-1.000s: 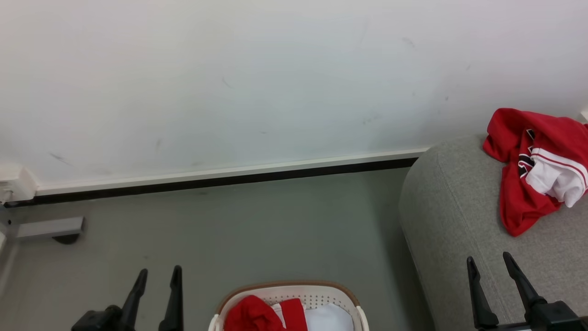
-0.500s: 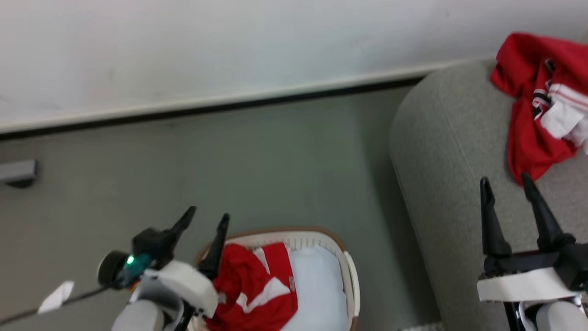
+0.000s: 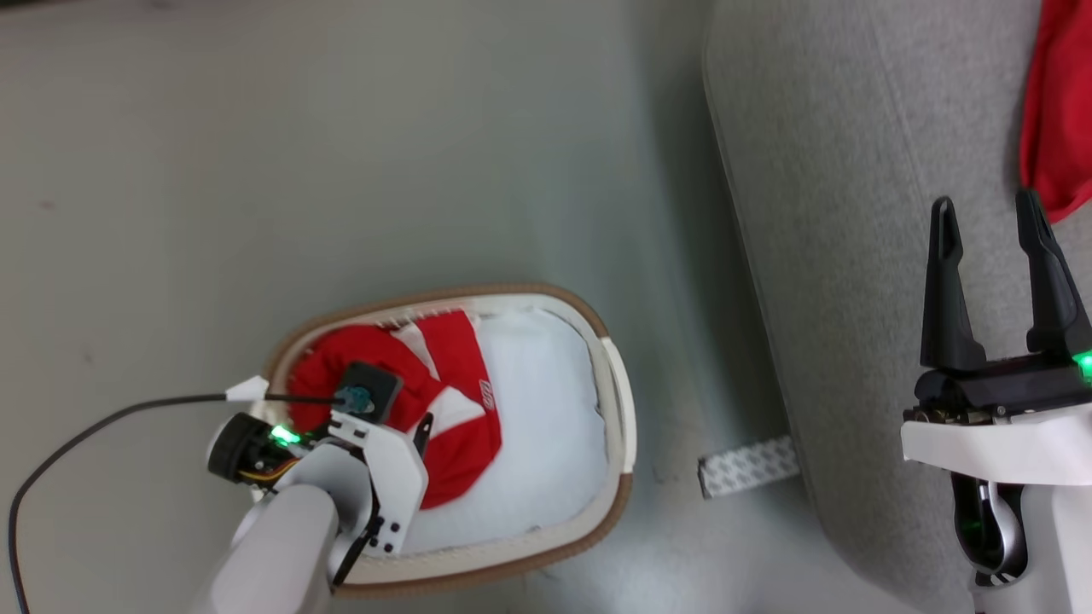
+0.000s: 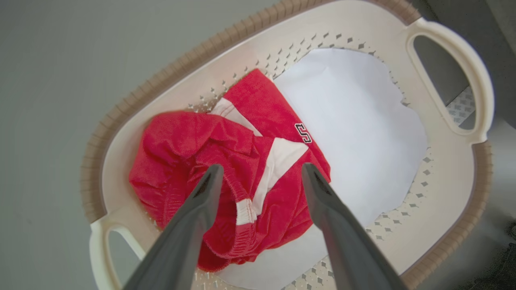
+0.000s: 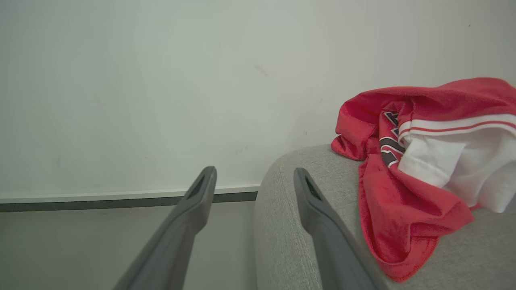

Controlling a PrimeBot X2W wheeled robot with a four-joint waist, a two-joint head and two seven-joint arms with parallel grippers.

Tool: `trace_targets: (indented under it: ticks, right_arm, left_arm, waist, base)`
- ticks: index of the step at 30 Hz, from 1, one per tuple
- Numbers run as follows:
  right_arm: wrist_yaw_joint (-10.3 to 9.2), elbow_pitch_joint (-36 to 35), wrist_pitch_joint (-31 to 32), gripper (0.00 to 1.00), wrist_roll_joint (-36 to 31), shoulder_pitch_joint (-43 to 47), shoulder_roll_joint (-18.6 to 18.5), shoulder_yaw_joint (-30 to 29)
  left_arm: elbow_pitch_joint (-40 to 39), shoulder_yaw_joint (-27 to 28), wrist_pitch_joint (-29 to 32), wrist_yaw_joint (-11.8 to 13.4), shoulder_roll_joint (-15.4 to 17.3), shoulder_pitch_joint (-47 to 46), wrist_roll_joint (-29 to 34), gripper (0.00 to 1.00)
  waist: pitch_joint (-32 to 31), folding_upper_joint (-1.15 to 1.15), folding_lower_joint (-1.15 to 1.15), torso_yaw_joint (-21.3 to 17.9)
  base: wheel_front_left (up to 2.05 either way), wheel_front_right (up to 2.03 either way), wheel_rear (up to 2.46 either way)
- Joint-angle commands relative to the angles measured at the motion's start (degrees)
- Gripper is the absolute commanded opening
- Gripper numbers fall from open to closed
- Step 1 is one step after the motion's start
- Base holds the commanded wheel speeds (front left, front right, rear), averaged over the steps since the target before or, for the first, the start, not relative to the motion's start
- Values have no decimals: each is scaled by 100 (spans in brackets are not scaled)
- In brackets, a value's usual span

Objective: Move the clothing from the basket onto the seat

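Red clothing point(image 4: 181, 145) crumpled in cream basket point(image 4: 447, 161); another red garment point(image 5: 403, 201) on grey seat point(image 5: 475, 257).

The left arm point(image 3: 273, 546) reaches in from the near left, its wrist bent so that the left gripper point(image 4: 262, 168) points steeply down, dark fingers spread wide, gripping nothing. At the near right, the right gripper point(image 3: 985, 202) points away on its white wrist point(image 3: 990, 443), fingers parted wide and empty.
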Motion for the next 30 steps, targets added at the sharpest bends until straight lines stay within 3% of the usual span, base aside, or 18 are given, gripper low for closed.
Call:
trace_targets:
  ticks: [1, 10, 25, 26, 27, 28, 30]
  right_arm:
    - [-17, -56, 1, 100, 64, -108, 7, 29]
    - [-17, -147, 1, 100, 454, -304, 6, 201]
    - [-17, -299, 1, 100, 767, -380, 7, 448]
    - [-17, -311, 1, 100, 774, -376, 7, 457]
    - [-17, -310, 1, 100, 766, -364, 7, 456]
    - [-17, -299, 1, 100, 745, -340, 6, 446]
    - [-17, -252, 1, 100, 683, -269, 6, 387]
  left_arm:
    - [117, -8, 56, 61, 6, -110, 62, 100]
    - [850, -63, 552, 687, 121, -620, 372, 100]
    - [1281, -99, 673, 834, 365, -1161, 379, 100]
    - [1297, -111, 604, 837, 361, -1189, 382, 61]
    - [1331, -114, 535, 841, 342, -1203, 363, 34]
    - [1375, -116, 480, 835, 301, -1204, 336, 0]
    - [1475, -141, 368, 791, 178, -1188, 273, 0]
  waist:
    - [448, 0, -2, -263]
    - [898, 0, -2, -476]
    - [1611, 0, -2, -813]
    - [1627, 0, -2, -826]
    - [1624, 0, -2, -832]
    - [1603, 0, -2, -826]
    - [1510, 0, -2, -768]
  base:
    - [0, 0, 0]
    - [0, 0, 0]
    - [0, 0, 0]
    - [0, 0, 0]
    - [0, 0, 0]
    - [0, 0, 0]
    - [0, 0, 0]
